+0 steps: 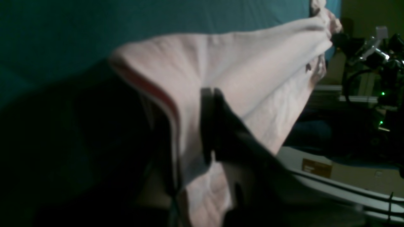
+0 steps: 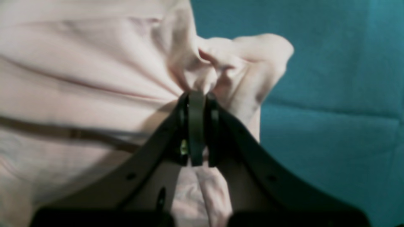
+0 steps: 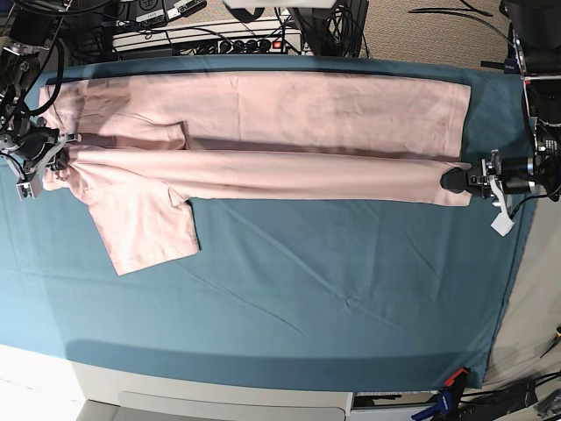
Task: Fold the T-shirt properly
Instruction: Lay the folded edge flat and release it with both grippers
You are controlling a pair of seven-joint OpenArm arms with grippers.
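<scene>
Teal cloth point(image 3: 307, 298) underneath — T-shirt point(image 3: 263, 132) stretched long, left-to-right.

desk point(image 3: 105, 386) is pale, almost fully covered by a teal cloth point(image 3: 333, 298); bare pale edge shows along the near and right sides. Cloth lies mostly flat with a few shallow creases near the middle. On the cloth: pale pink T-shirt point(image 3: 289, 110), stretched lengthwise across the far half, folded over itself into a long band. One short sleeve point(image 3: 145, 226) lies flat on the cloth, sticking out toward the near side.
</scene>
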